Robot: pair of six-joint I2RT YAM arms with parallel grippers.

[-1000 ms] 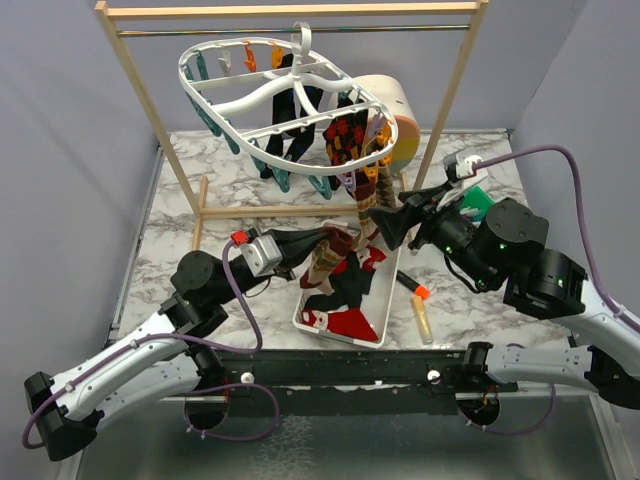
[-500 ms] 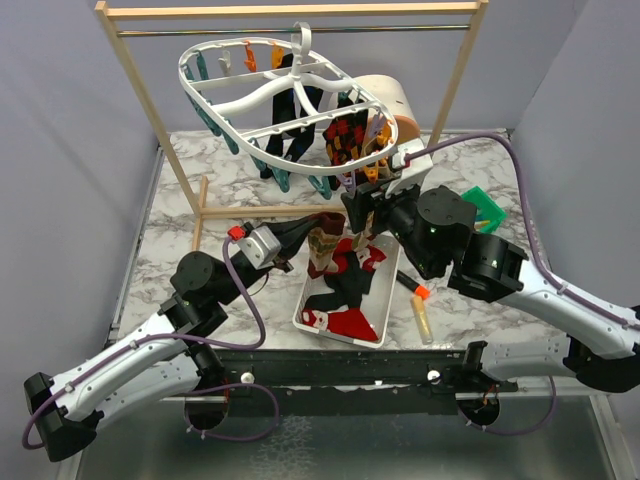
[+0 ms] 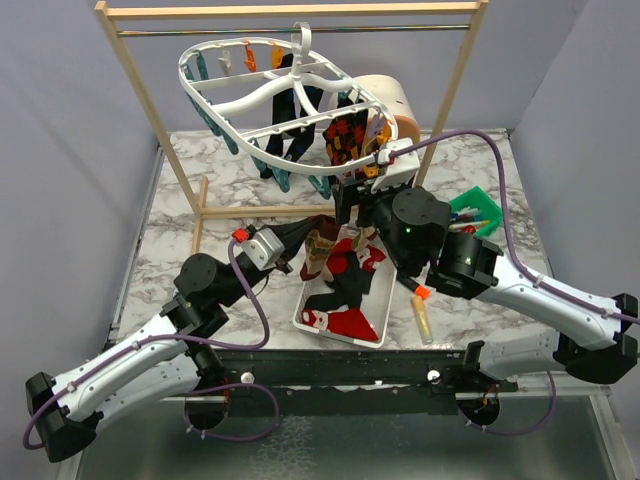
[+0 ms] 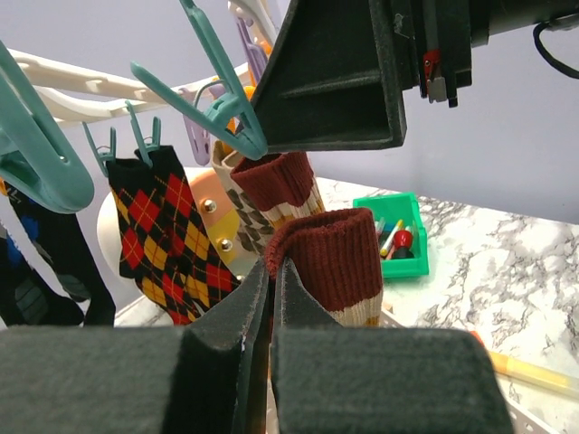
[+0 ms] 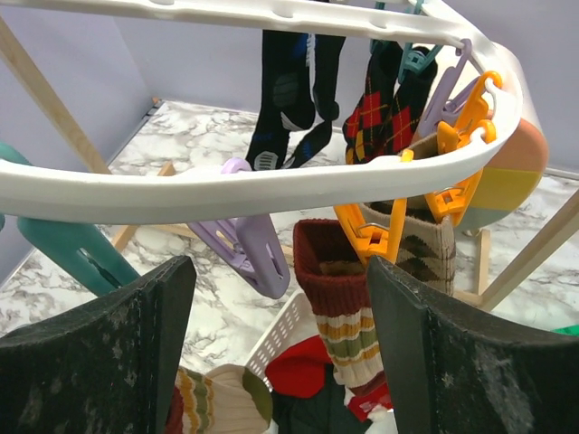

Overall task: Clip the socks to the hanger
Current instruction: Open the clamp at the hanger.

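1. While its maroon ribbed cuff (image 4: pixel 330 253) is clamped in the fully closed left gripper (image 4: pixel 271 271), the striped knit sock with cream, orange and green bands (image 5: pixel 336 312) hangs where it hung a second ago. It is lifted just under the near rim of the large white plastic oval drying hanger (image 5: pixel 271 185).
2. What has changed is beside it. The right gripper (image 5: pixel 279 280) has swung in from the right side of the table to sit just below that rim. Its jaws have spread wide and grip nothing.
3. That likely means the task is passing from lifting to clipping, with the free gripper lining up to squeeze a clip open. The sock is not yet clipped.
4. The sock's long axis runs close to vertical. The cuff's open mouth points up at the rim, and the foot trails down toward the white slatted plastic basket (image 3: pixel 300 312) of loose red and black socks.
5. The cuff is below a lilac plastic clip (image 5: pixel 249 244) and an orange plastic clip (image 5: pixel 375 237). It is nearer the lilac one and appears to touch neither.
6. Farther round the frame, black socks (image 5: pixel 289 81) and a red-and-black argyle sock (image 5: pixel 384 108) are already pegged.
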